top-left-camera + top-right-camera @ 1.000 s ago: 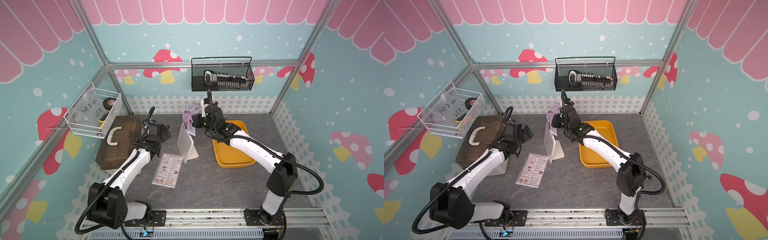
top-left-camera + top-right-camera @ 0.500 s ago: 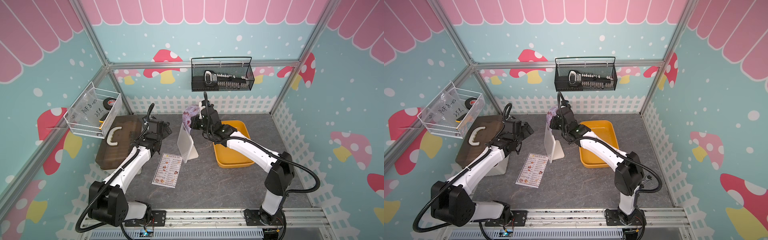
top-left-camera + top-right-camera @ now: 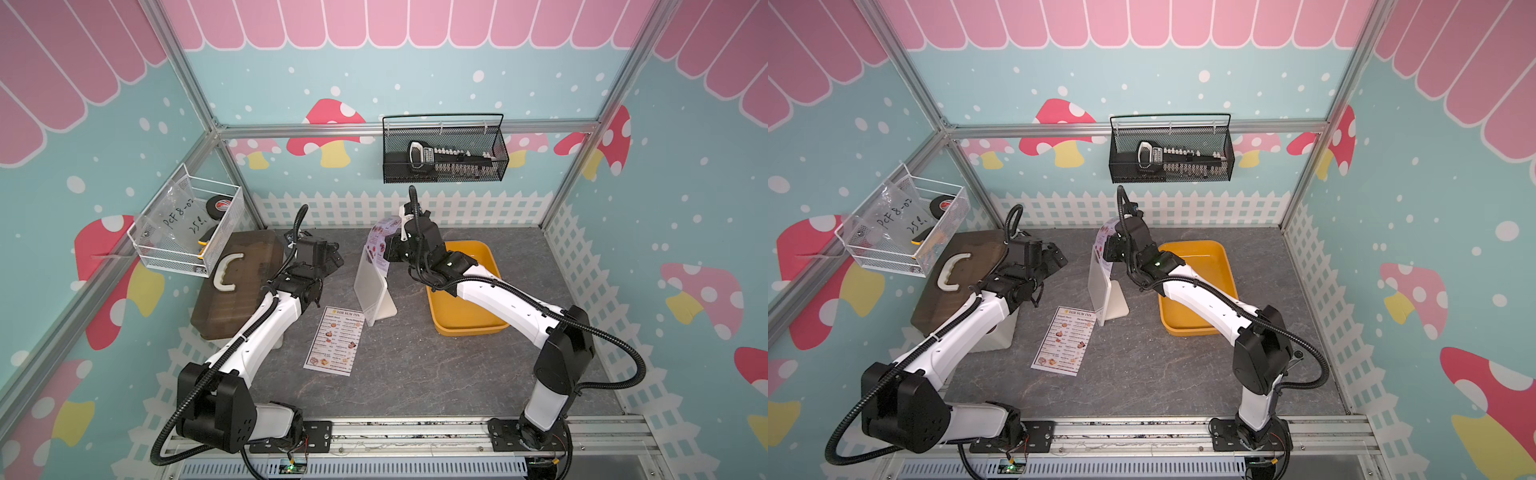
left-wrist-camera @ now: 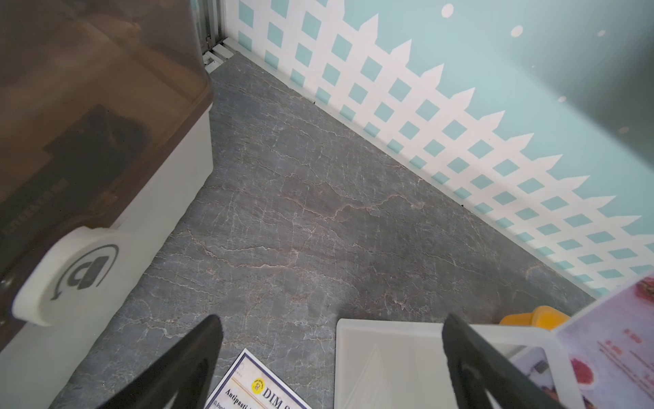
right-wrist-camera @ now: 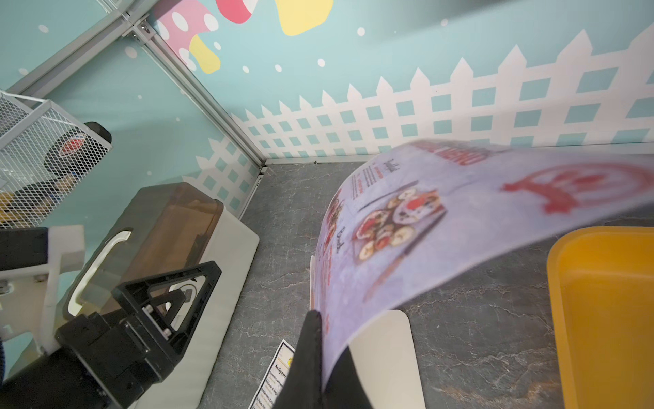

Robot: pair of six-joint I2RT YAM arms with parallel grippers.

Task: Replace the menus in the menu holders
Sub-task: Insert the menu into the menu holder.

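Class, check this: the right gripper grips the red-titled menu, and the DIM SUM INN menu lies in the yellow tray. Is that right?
No. The DIM SUM INN menu lies flat on the table beside the holder, not in the tray, as both top views show. The right gripper does grip the red-titled menu.

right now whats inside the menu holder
Nothing yet. The special menu is still beside the menu holder, its top curling over, pinched by the right claw.
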